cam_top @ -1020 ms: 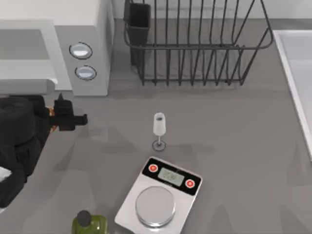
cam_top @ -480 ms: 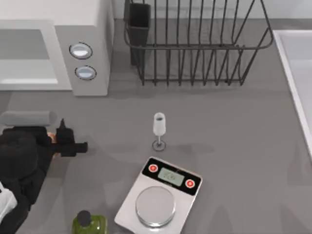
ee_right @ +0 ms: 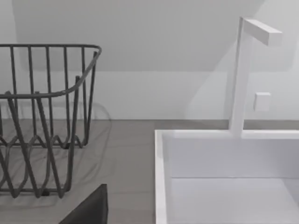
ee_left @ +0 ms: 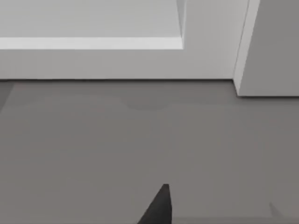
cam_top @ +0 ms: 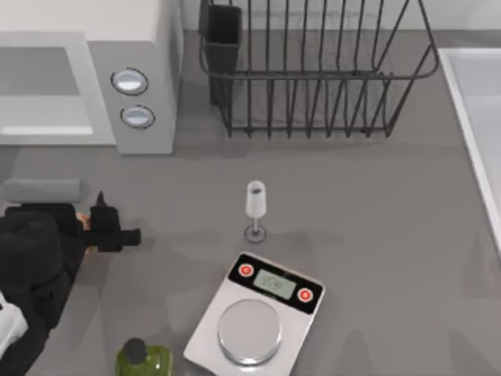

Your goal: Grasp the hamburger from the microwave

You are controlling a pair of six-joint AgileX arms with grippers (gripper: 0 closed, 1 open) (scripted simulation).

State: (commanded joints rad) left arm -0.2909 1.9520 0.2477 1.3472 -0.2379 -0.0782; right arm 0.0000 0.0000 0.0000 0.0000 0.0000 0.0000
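Observation:
The microwave (cam_top: 145, 47) stands at the back left, with two silver knobs (cam_top: 130, 81) beside its pale open cavity (cam_top: 39, 82). My left gripper (cam_top: 109, 227) hovers over the table in front of it, well clear of the opening. A small orange-brown sliver (cam_top: 81, 222) sits against the gripper's black body; it has the hamburger's colour but is too small to identify. In the left wrist view a dark tip of the left gripper (ee_left: 159, 207) points at the microwave's lower front edge (ee_left: 117, 63). My right gripper (ee_right: 88, 210) is parked beside the sink.
A pale grey bar (cam_top: 43, 190) lies between my left arm and the microwave. A black wire rack (cam_top: 313, 78) fills the back middle. A wine glass (cam_top: 255, 205), a kitchen scale (cam_top: 254, 317) and a green bottle (cam_top: 141, 360) stand in front. A white sink (ee_right: 224, 177) is at the right.
Over the last second my left arm drew back from the microwave toward the table's front. The grey bar and the orange sliver moved with it. It has barely moved in the last half second.

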